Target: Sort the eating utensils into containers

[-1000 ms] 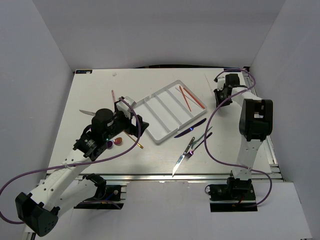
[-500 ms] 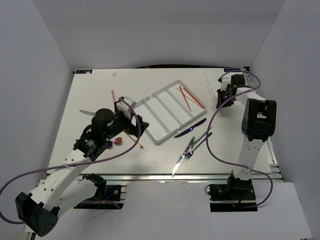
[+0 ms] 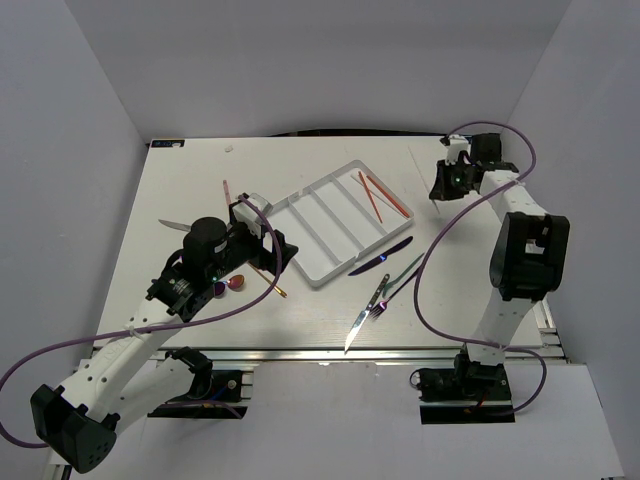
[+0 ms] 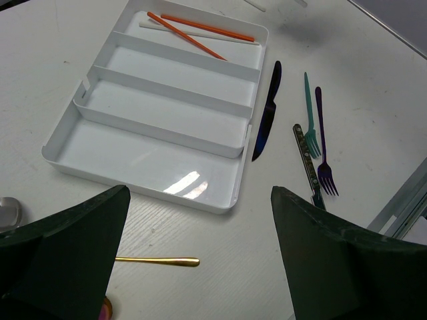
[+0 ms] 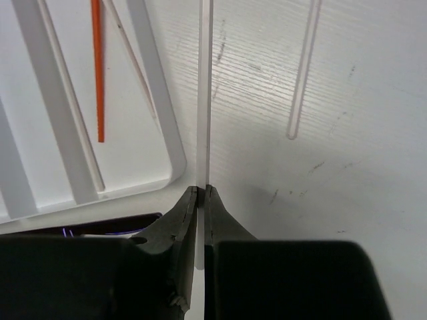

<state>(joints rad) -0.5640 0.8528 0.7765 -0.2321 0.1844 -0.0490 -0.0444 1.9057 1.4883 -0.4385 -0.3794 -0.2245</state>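
Observation:
My right gripper (image 5: 201,190) is shut on a thin white chopstick (image 5: 205,80), which runs straight out from the jaws beside the corner of the white tray (image 5: 163,107). A second clear chopstick (image 5: 303,67) lies on the table to its right. In the top view this gripper (image 3: 447,181) hangs just right of the tray's far end. Two red-orange chopsticks (image 3: 381,195) lie in the tray's (image 3: 340,222) end compartment. My left gripper (image 4: 200,195) stands open above the tray's near-left corner, with a gold spoon handle (image 4: 157,261) below it.
On the table right of the tray are a purple-blue knife (image 3: 380,256), a teal fork (image 4: 310,123), a purple fork (image 4: 322,150) and a silver-bladed knife (image 3: 357,322). A red-bowled spoon (image 3: 237,281), a silver knife (image 3: 172,225) and a pink stick (image 3: 226,190) lie to the left.
The right gripper has shut on the white chopstick and lifted it off the table. The left arm has stayed still.

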